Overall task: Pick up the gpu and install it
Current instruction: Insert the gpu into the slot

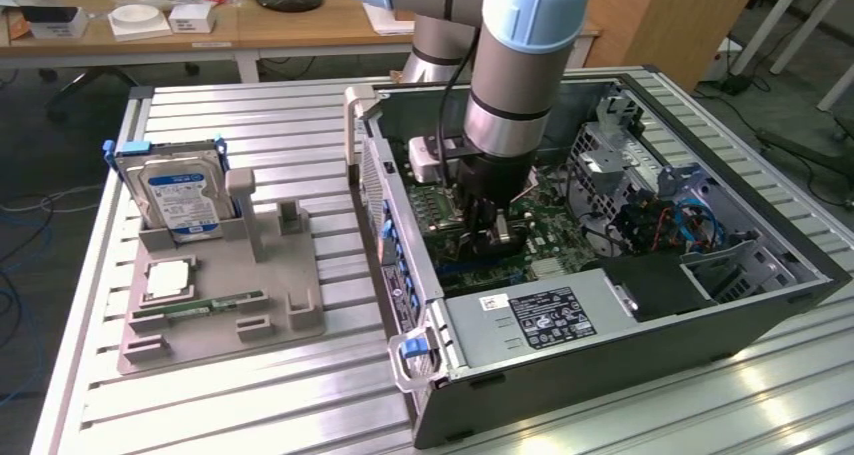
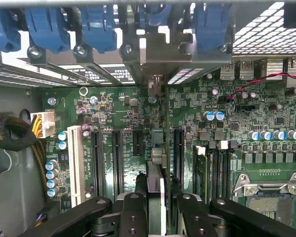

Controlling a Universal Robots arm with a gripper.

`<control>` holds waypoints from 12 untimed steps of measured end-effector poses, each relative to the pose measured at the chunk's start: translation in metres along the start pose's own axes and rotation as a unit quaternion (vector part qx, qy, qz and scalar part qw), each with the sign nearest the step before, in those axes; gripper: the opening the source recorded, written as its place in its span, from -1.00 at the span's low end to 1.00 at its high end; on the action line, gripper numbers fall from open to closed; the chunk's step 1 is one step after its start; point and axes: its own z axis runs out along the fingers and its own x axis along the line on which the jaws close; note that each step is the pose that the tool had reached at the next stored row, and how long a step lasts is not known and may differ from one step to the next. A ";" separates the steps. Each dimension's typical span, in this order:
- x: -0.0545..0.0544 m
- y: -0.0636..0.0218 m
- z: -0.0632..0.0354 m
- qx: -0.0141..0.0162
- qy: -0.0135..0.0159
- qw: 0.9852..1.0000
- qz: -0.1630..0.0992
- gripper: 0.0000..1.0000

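My gripper (image 1: 489,237) is down inside the open computer case (image 1: 747,305), just above the green motherboard (image 1: 550,237). In the wrist view the gpu (image 2: 156,168) appears edge-on as a thin upright card between the black fingers (image 2: 133,210). My gripper (image 2: 158,202) is shut on it. Its silver bracket end (image 2: 157,85) points toward the case's rear slot openings with blue clips (image 2: 96,27). The card stands over the motherboard between the long black expansion slots (image 2: 117,160). Whether its lower edge touches a slot is hidden.
A grey fixture (image 1: 267,320) on the slatted table at the exterior view's left holds a hard drive with a blue label (image 1: 180,195), a memory stick (image 1: 214,303) and a square chip (image 1: 171,278). The power supply (image 1: 541,320), drive cage and cables (image 1: 667,220) crowd the case.
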 end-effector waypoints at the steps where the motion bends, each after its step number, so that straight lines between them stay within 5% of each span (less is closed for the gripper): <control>1: 0.000 0.0000 0.0016 0.000 0.000 1.000 0.000 -0.44; 12: 0.000 0.0000 0.0027 0.000 0.000 1.000 0.000 -0.44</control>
